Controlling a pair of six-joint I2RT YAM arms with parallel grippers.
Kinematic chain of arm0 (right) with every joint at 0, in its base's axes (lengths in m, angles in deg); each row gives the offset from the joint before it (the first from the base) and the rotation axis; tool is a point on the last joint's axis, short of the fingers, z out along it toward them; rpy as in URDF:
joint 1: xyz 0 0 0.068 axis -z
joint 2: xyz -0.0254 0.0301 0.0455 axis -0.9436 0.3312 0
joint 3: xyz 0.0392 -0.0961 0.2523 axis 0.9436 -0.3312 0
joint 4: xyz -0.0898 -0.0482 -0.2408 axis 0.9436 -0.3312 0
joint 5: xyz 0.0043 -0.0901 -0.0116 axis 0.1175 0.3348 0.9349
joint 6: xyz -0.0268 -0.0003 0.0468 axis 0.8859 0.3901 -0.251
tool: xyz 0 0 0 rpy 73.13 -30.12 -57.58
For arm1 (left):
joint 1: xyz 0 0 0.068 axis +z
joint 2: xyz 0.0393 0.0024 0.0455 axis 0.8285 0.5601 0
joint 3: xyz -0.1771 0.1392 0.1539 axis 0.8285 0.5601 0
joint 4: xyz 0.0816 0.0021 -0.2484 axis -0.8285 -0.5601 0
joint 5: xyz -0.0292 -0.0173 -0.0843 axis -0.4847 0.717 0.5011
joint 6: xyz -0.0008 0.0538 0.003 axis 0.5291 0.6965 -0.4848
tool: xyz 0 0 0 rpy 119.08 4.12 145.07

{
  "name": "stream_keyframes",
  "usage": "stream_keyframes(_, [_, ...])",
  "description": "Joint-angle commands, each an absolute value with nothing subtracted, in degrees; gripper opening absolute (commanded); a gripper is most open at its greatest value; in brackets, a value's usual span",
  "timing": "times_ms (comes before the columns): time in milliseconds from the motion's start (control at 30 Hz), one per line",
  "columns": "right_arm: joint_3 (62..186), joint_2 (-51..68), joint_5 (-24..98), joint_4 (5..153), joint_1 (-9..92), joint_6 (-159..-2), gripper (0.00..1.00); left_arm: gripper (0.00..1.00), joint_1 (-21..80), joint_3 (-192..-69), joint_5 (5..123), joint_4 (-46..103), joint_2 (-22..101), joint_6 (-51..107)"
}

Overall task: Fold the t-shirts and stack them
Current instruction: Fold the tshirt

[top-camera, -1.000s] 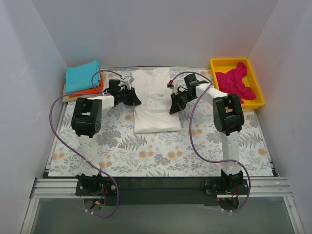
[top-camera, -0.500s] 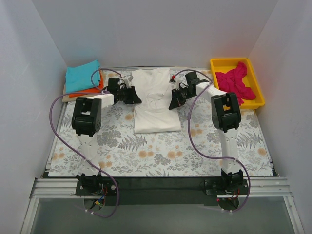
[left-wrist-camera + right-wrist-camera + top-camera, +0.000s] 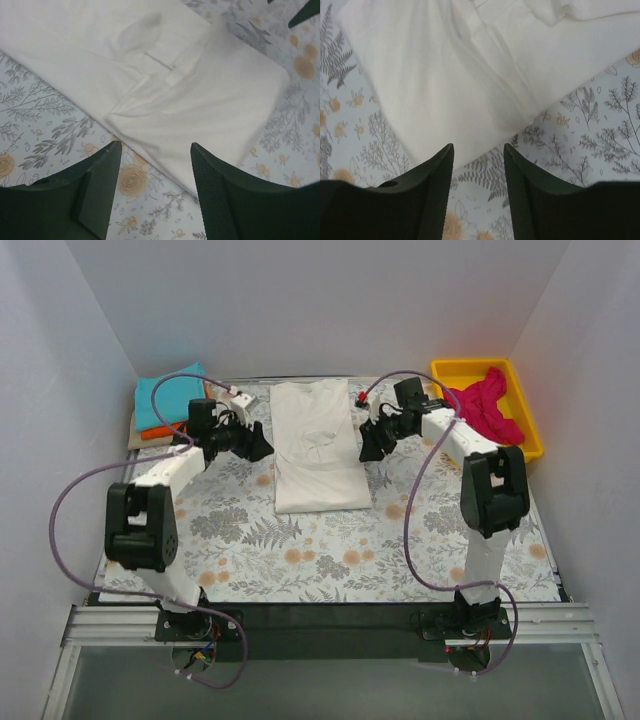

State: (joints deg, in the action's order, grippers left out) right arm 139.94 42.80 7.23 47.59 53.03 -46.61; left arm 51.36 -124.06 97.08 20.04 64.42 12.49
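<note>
Change: over the last second both arms have swung their elbows outward, and each set of jaws has backed off the long edges of the white t-shirt to sit just beside it.
White t-shirt: it has not shifted. It lies in the middle of the counter as a narrow strip running away from the arm bases, sleeves turned in on top.
Meaning for the task: the sleeve-in folds look finished and let go. My guess is that a fold across the length comes next, then a move to the stack.
Other shirts: the teal t-shirt lies folded on the orange t-shirt at the far left corner. The pink t-shirt sits crumpled in the yellow tray at the far right.
Left arm: reaches forward and inward, wrist raised near the shirt's left edge.
Left jaws: spread wide and empty. The wrist view shows the shirt's edge and bare floral counter in the gap.
Right arm: mirrors it, wrist raised by the right edge.
Right jaws: also parted and holding nothing, with the cloth's corner just ahead of the tips.
</note>
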Motion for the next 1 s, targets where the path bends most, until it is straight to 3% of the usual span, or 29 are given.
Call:
stream_keyframes(0, [129.83, 30.08, 17.76, 43.36, 48.08, -27.96, 0.48, 0.55, 46.81, -114.62, 96.03, 15.01, 53.23, 31.37])
stream_keyframes(167, [110.94, 21.00, 26.24, 53.18, 41.49, -22.81, 0.52, 0.56, 39.61, -96.97, 89.95, 21.14, 41.79, 47.30])
stream_keyframes(300, [105.03, 16.95, 31.16, 61.99, 39.20, -20.26, 0.52, 0.57, 37.93, -92.27, 89.07, 29.22, 40.55, 50.83])
stream_keyframes(833, [99.13, 20.02, 32.66, 68.68, 35.77, -13.76, 0.45, 0.52, 34.32, -88.14, 88.02, 37.15, 49.15, 62.70])
stream_keyframes(967, [97.81, 20.81, 33.10, 69.73, 34.63, -13.93, 0.45, 0.47, 33.97, -88.84, 86.43, 37.24, 52.50, 63.04])
